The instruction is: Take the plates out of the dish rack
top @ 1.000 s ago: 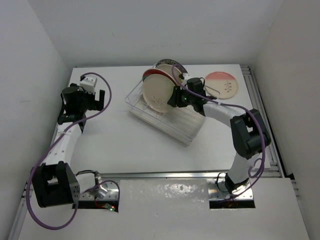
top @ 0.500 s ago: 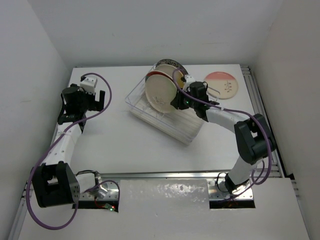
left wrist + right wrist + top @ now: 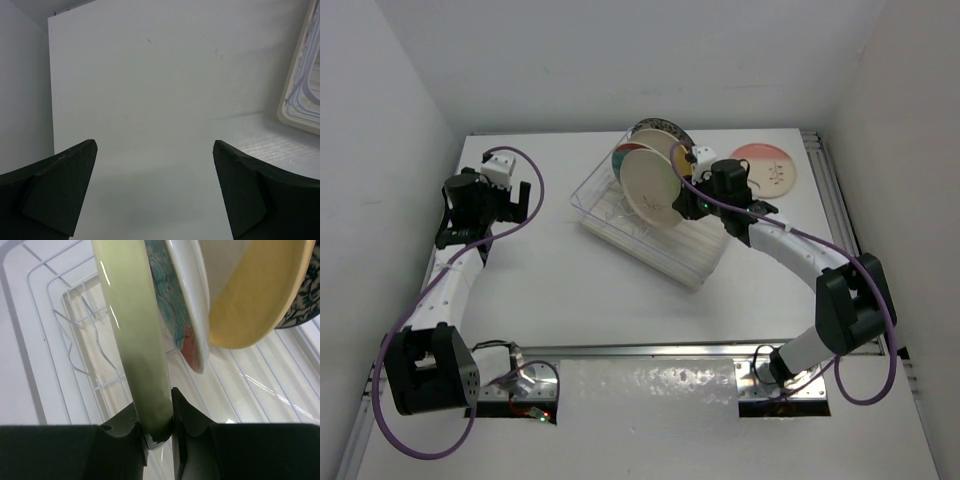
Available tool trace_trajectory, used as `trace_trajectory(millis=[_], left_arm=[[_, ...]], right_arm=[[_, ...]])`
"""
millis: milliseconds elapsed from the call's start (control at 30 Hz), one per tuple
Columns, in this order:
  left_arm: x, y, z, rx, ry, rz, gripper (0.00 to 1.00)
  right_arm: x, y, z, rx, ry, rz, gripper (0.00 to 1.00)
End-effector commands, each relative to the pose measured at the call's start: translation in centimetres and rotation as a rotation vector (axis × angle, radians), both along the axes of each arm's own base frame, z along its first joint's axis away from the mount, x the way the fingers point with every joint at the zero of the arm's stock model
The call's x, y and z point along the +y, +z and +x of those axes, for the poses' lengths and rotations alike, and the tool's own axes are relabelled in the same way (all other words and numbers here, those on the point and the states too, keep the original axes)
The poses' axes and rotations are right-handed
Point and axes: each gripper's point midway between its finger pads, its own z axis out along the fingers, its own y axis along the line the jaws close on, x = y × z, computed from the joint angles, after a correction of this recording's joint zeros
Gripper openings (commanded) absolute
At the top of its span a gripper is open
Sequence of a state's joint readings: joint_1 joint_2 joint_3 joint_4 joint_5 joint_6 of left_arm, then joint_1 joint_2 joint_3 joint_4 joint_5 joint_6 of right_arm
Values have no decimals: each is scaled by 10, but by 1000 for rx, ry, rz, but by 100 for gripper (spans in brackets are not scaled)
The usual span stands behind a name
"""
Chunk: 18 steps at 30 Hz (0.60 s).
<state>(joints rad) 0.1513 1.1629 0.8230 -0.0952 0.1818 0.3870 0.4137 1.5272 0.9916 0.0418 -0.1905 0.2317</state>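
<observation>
The left gripper [image 3: 154, 145] is hovering over bare surface [image 3: 150, 75] at the left, its jaws standing wide apart and holding nothing. Right of it, the dish rack [image 3: 682, 254] is lying at an angle mid-surface, carrying four upright plates. The cream plate [image 3: 131, 330] is standing nearest the arms, with the red-rimmed plate [image 3: 176, 315] just behind it and the blue-patterned plate [image 3: 656, 128] farthest back. The right gripper [image 3: 159, 426] is clamping the cream plate's rim, jaws closed on it. Whether that plate is clear of the wire dividers [image 3: 85, 335] cannot be told. In my judgement the lift is calling for a straight pull along the plate's own plane, avoiding the red-rimmed neighbour, before swinging right. The pink plate [image 3: 766, 168] is lying flat on the surface at far right, right beside the rack.
</observation>
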Motion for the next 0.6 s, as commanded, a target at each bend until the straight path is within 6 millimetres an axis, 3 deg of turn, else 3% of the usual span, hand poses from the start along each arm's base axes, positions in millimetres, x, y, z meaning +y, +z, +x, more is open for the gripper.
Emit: trace_trajectory(millis=[0, 200, 400, 500, 567], left_arm=[[-2, 13, 6, -43, -17, 16, 100], [-3, 14, 7, -47, -18, 8, 100], [-4, 15, 7, -52, -22, 9, 100], [-4, 16, 6, -54, -22, 11, 100], [-4, 16, 6, -55, -22, 6, 100]], right_arm=[[24, 133, 20, -290, 71, 200, 0], [33, 196, 28, -341, 44, 349, 0], [33, 227, 45, -336, -15, 477, 0], [26, 251, 54, -335, -54, 581, 0], [4, 266, 67, -340, -111, 655, 0]])
